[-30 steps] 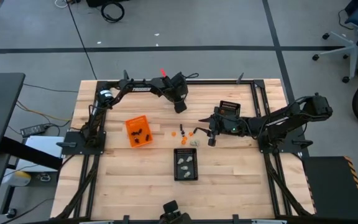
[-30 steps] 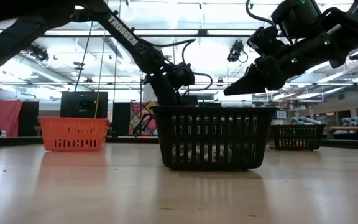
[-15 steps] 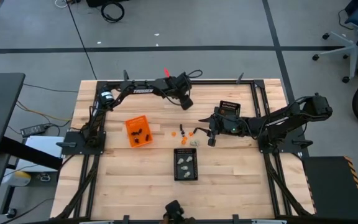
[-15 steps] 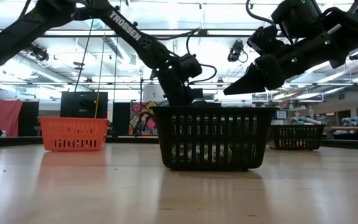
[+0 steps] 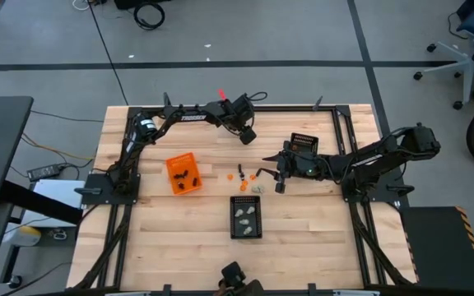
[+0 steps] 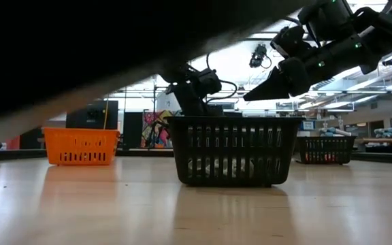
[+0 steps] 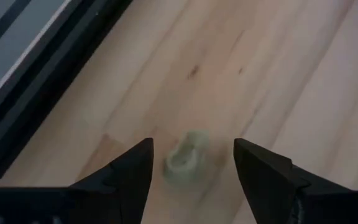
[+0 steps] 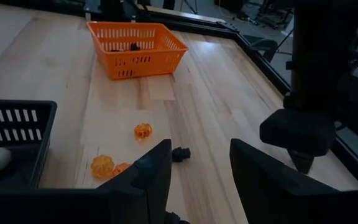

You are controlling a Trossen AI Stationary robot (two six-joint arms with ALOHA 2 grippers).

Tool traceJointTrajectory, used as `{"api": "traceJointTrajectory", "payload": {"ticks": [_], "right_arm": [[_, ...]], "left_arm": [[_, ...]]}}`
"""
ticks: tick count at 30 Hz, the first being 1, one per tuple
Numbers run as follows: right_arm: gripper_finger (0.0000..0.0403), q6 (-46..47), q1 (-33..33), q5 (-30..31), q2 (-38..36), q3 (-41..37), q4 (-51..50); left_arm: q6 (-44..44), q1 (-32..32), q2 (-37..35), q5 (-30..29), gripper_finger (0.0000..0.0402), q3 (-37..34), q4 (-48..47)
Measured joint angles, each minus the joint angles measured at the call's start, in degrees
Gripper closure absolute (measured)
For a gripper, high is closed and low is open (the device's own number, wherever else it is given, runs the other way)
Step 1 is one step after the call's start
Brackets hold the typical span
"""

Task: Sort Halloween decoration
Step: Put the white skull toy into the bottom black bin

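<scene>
In the left wrist view, a pale grey-white decoration piece (image 7: 187, 160) lies on the table between the fingers of my left gripper (image 7: 193, 146), which is open and near the table's far edge (image 5: 246, 132). The fingers stand on either side of it and touch nothing. My right gripper (image 5: 270, 173) hovers open over the middle of the table, above loose pieces: orange pumpkins (image 8: 143, 130) (image 8: 102, 165) and a black piece (image 8: 180, 152). The orange bin (image 5: 181, 173) holds black pieces. The near black mesh bin (image 5: 247, 218) holds pale pieces.
A second black mesh bin (image 5: 303, 141) stands at the far right, beside my right arm. A dark blurred shape (image 6: 80, 47) covers the low view's upper left. The table's black frame rail (image 7: 36, 93) runs close to my left gripper. Bare wood lies along the near edge.
My left gripper has gone a little toward the table's right and far edges and has rolled slightly. A dark blurred shape has come across the low view's upper left. My right arm has kept still.
</scene>
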Motion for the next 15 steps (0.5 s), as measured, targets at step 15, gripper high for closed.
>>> {"api": "traceJointTrajectory", "payload": {"ticks": [15], "right_arm": [[0.0236,0.06,0.0,-0.02,0.0,0.0,-0.52]], "left_arm": [[4.19,0.0,0.0,2.14,0.0221,0.29,-1.42]]}}
